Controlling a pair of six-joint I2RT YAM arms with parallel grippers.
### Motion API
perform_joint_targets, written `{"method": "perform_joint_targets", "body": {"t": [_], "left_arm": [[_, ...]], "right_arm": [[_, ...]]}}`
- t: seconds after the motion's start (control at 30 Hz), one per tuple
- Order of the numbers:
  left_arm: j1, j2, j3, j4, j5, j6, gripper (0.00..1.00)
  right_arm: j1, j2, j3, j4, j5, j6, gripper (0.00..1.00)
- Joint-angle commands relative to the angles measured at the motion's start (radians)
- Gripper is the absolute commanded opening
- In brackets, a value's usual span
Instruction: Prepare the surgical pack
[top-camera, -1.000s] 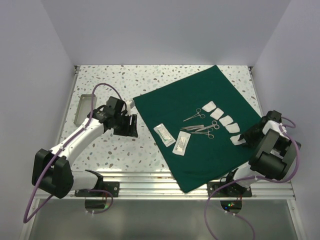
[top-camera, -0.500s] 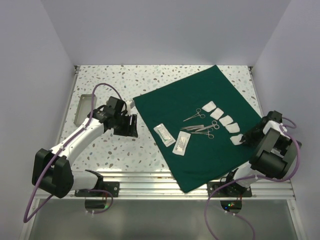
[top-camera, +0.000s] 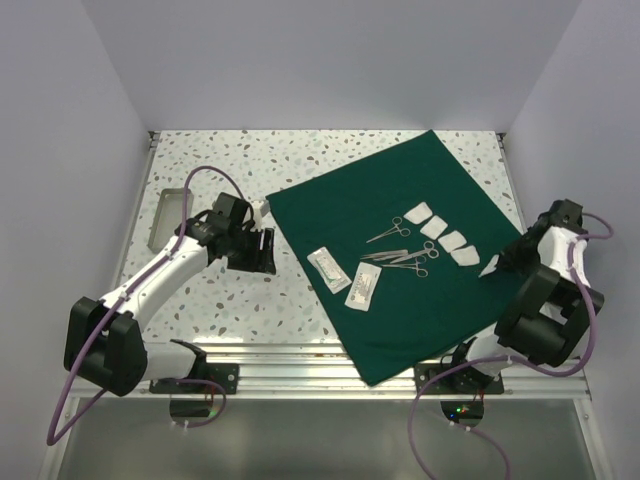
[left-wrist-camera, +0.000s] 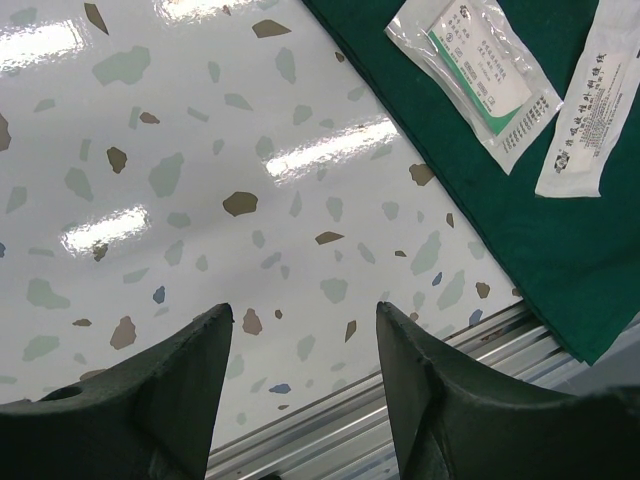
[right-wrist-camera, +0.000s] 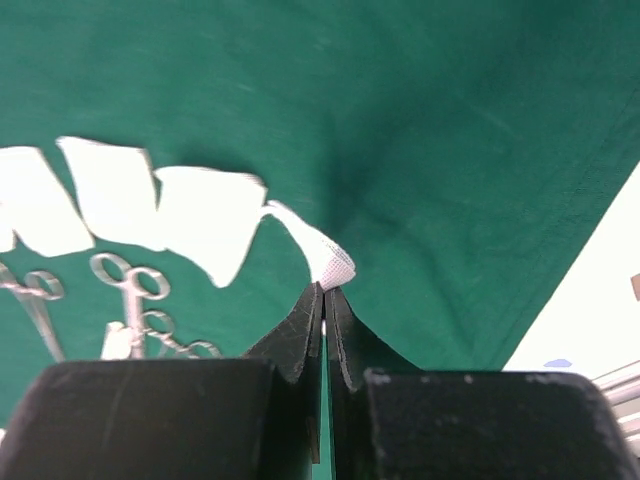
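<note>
green drape (top-camera: 340, 200) bears instruments (top-camera: 405, 250), packets (top-camera: 362, 287); right fingers (right-wrist-camera: 300, 330) pinch a gauze pad (right-wrist-camera: 320, 255)

On the drape (top-camera: 350, 200): 2 packets (top-camera: 328, 268) left of instruments (top-camera: 400, 250), 4 pads (top-camera: 433, 226) right.

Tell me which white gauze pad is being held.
The near-end pad, pinched by the right gripper, jaws shut; the other four pads lie loose on the green drape.

Dark green drape (top-camera: 340, 200) lies spread, bearing silver instruments (top-camera: 398, 257), packets (top-camera: 329, 266), gauze squares (top-camera: 433, 227).
</note>
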Motion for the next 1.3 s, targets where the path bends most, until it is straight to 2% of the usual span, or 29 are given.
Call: {"method": "perform_joint_targets", "body": {"t": [0.0, 0.23, 0.47, 0.6, 0.8, 1.27], "left_arm": [[-0.008, -0.018, 0.006, 0.032, 0.004, 0.029, 0.63], [-0.008, -0.021, -0.002, 0.038, -0.001, 0.032, 0.63], [-0.008, -0.017, -0.002, 0.038, -0.002, 0.031, 0.63], [-0.008, -0.009, 0.003, 0.040, 0.001, 0.028, 0.63], [-0.006, -0.007, 0.001, 0.034, -0.004, 0.026, 0.63], [-0.006, 0.015, 0.014, 0.024, -0.011, 0.032, 0.63]], "right_arm": [[0.012, -0.031, 0.058, -0.075, -0.031, 0.045, 0.00], [0.049, 0.006, 0.061, 0.015, -0.299, 0.163, 0.00], [0.072, 0.052, 0.060, 0.153, -0.384, 0.262, 0.00], [0.072, 0.101, 0.038, 0.222, -0.393, 0.294, 0.00], [0.070, 0.159, 0.029, 0.256, -0.375, 0.259, 0.00], [0.038, 0.190, 0.003, 0.229, -0.295, 0.181, 0.00]]}}
